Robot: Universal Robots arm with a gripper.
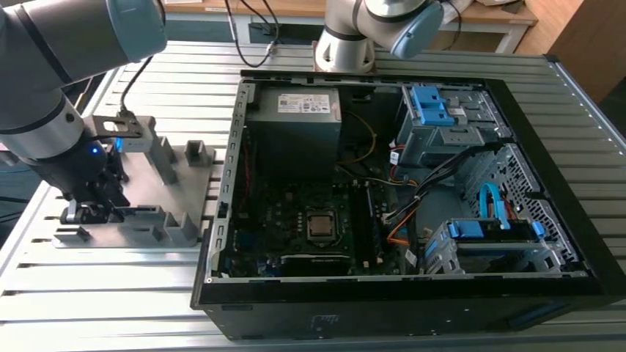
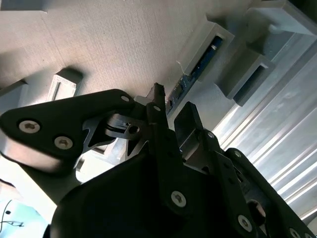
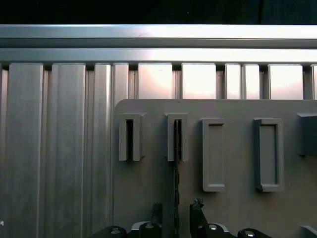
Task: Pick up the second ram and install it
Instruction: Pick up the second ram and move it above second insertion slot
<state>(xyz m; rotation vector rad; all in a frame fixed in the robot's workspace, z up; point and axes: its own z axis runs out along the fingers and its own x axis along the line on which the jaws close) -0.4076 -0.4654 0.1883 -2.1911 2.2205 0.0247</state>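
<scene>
The second ram (image 3: 176,168) stands on edge in a narrow slot of the grey holder plate (image 3: 233,213), a thin dark stick. In the second wrist view the second ram (image 2: 202,58) shows its blue edge in that slot of the holder plate (image 2: 124,44). My gripper (image 3: 176,212) straddles the stick's near end, open, one finger on each side with a small gap to each. In the second wrist view the gripper (image 2: 172,111) stands the same way. In the exterior view the gripper (image 1: 90,213) is low over the holder plate (image 1: 146,183), at the exterior view's left.
An open computer case (image 1: 411,293) lies on the slatted metal table (image 1: 98,293), to the right of the holder plate in the exterior view. Its motherboard (image 1: 284,220) and processor (image 1: 320,226) face up. Another arm's base (image 1: 342,44) stands behind the case. A neighbouring narrow slot (image 3: 130,139) holds nothing.
</scene>
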